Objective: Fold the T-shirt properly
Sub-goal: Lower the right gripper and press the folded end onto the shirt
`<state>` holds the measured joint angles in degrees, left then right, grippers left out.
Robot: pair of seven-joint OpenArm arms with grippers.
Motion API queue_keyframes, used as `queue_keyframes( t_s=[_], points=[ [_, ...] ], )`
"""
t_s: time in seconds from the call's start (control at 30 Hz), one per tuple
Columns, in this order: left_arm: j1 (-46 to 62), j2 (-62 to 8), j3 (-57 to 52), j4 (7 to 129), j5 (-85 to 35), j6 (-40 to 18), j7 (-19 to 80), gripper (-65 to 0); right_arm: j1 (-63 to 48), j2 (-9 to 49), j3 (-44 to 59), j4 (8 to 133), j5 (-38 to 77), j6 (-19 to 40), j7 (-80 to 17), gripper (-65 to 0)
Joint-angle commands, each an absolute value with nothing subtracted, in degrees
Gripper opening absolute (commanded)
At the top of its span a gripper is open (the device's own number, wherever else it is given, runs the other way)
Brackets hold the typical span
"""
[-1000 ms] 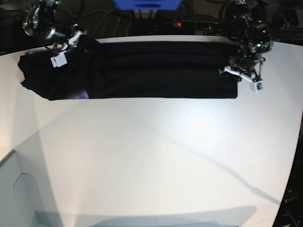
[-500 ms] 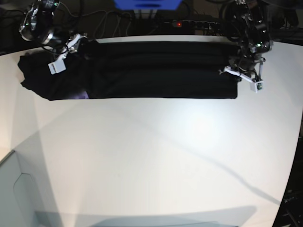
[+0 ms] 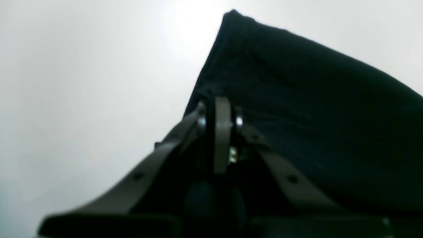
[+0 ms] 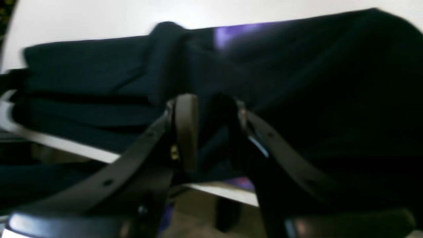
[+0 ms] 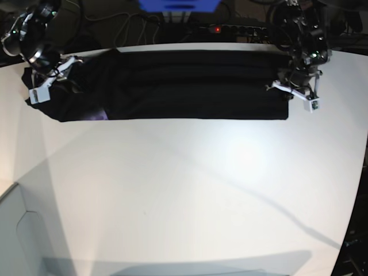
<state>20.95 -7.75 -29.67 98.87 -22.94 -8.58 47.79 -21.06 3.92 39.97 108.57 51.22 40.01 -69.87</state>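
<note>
Right gripper (image 5: pixel 49 83) has moved outward; T-shirt (image 5: pixel 190 83) lies long side-to-side

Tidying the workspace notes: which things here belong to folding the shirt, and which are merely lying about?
Job:
T-shirt
left hand, pinching its edge
right hand, open at its other end

Lying about:
power strip
blue object
cables
</note>
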Motion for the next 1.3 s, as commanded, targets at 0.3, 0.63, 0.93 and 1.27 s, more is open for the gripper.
queue_keyframes(
  t_s=[0.3, 0.63, 0.93, 1.27],
  points=[
    [21.1, -8.2, -29.8, 99.6, -23.3, -8.5, 46.9, -64.5, -17.0, 4.3, 39.8, 109.5, 38.1, 40.0, -68.7, -65.0],
    [21.1, -8.2, -29.8, 99.7, -23.3, -8.5, 46.9, -64.5, -13.7, 3.5, 39.9, 108.6, 15.1, 40.0, -63.6, -65.0],
    [21.4, -8.2, -29.8, 99.7, -23.3, -8.5, 46.9, -64.5, -12.1, 2.3, 40.1, 104.8, 9.5, 40.0, -60.9, -65.0],
    [21.5, -8.2, -29.8, 99.7, -23.3, -8.5, 46.9, -64.5, -11.5, 4.0, 40.1, 102.0, 9.3, 40.0, -60.5, -52.6]
  ],
)
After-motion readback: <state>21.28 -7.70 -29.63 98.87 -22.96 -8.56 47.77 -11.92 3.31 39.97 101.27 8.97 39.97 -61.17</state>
